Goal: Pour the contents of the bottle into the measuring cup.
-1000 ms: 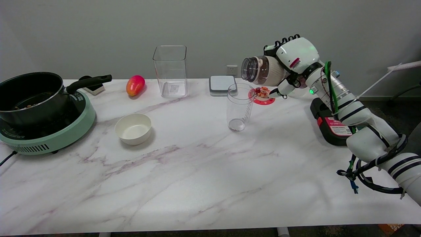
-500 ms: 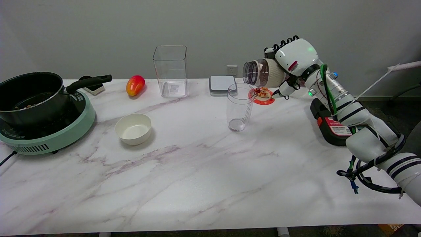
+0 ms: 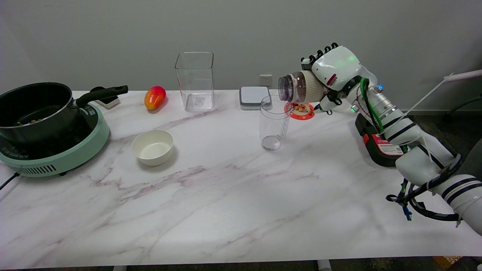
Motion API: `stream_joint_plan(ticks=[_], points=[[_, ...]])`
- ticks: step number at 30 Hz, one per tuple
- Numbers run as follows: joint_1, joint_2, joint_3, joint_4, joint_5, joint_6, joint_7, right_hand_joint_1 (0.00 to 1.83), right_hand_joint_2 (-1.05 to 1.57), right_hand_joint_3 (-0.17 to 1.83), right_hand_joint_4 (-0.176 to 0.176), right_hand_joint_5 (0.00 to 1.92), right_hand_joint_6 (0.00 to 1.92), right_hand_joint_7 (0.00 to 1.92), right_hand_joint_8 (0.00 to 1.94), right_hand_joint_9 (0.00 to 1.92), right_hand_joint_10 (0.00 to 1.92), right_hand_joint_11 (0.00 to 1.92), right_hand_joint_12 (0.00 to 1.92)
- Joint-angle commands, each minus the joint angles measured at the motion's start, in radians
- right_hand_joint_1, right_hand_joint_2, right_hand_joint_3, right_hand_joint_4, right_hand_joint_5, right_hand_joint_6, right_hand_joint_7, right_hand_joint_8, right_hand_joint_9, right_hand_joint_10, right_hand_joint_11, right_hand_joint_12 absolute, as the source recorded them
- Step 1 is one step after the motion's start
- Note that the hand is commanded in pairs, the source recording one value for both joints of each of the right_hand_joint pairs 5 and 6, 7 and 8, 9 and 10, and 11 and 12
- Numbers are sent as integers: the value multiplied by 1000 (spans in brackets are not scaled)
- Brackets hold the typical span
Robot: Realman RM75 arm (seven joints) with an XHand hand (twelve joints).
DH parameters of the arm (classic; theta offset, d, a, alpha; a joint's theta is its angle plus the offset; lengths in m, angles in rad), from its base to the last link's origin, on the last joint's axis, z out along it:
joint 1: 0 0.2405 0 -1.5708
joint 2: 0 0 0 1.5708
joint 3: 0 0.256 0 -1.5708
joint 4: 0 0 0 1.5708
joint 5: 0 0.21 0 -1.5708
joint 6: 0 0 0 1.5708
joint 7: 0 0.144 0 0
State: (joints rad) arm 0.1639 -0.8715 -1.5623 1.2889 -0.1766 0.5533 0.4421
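Right hand (image 3: 333,71), upper right of centre in the frame, is wrapped around the bottle (image 3: 301,87) and holds it in the air, tipped nearly on its side with the open mouth facing picture-left. The mouth sits just above and to the right of the measuring cup (image 3: 274,122) rim, near it but apparently not yet over the opening. The cup stands upright on the table (image 3: 226,195), centre frame, and looks nearly empty; whether anything is flowing cannot be told. Main risk, as a judgement: if the tilt goes further with the mouth this far right, contents land outside the cup, on the table or on the small red coaster (image 3: 302,110) behind. The cup is tall, narrow and light-looking, so a bump from the bottle neck could tip it.
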Motion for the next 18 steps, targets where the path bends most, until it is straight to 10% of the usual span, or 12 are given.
stream_joint_plan(ticks=[1, 18], points=[[-1, 0, 19, -8, -117, 17, -44, 1244, 1533, 323, 0, 1920, 1920, 1897, 1897, 1707, 1707, 1515, 1515], [-1, 2, 56, 36, -132, 28, -19, 1262, 1498, 342, 0, 1920, 1920, 1896, 1896, 1698, 1698, 1509, 1509]])
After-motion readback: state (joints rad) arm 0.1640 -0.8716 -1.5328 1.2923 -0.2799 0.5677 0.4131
